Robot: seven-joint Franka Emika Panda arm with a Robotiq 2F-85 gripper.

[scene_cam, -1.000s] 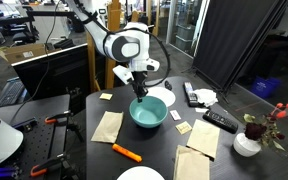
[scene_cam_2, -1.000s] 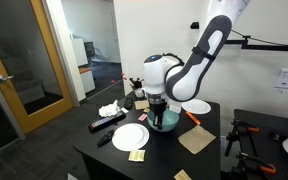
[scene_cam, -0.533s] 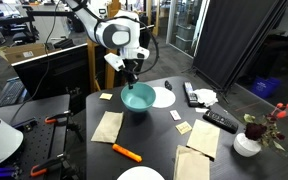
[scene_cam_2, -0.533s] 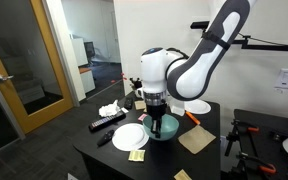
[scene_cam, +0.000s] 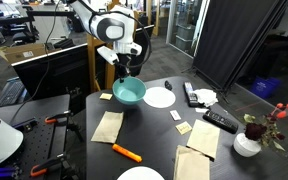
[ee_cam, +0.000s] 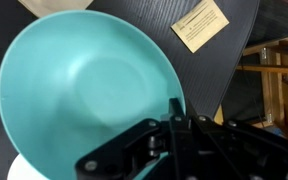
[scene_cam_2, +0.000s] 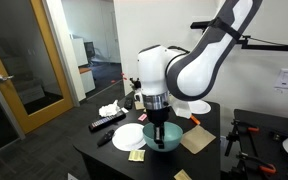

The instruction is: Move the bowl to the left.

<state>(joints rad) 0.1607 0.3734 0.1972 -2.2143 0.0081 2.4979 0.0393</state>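
Observation:
The teal bowl (scene_cam: 129, 92) hangs from my gripper (scene_cam: 122, 76), which is shut on its rim. It is held just above the black table (scene_cam: 154, 125), near a small yellow note (scene_cam: 105, 96). In the other exterior view the bowl (scene_cam_2: 166, 136) is below the gripper (scene_cam_2: 157, 122), beside a white plate (scene_cam_2: 130, 136). In the wrist view the bowl (ee_cam: 74, 90) fills the left of the picture, with the jaws (ee_cam: 176, 110) pinching its right rim.
A white plate (scene_cam: 160, 97) lies right of the bowl. Tan napkins (scene_cam: 107, 126), an orange marker (scene_cam: 126, 153), remotes (scene_cam: 220, 120), a flower vase (scene_cam: 248, 143) and another plate (scene_cam: 141, 175) lie on the table. The table edge shows in the wrist view (ee_cam: 239, 60).
The gripper has carried the bowl from the table's middle toward the far corner by the yellow note, away from the white plate.

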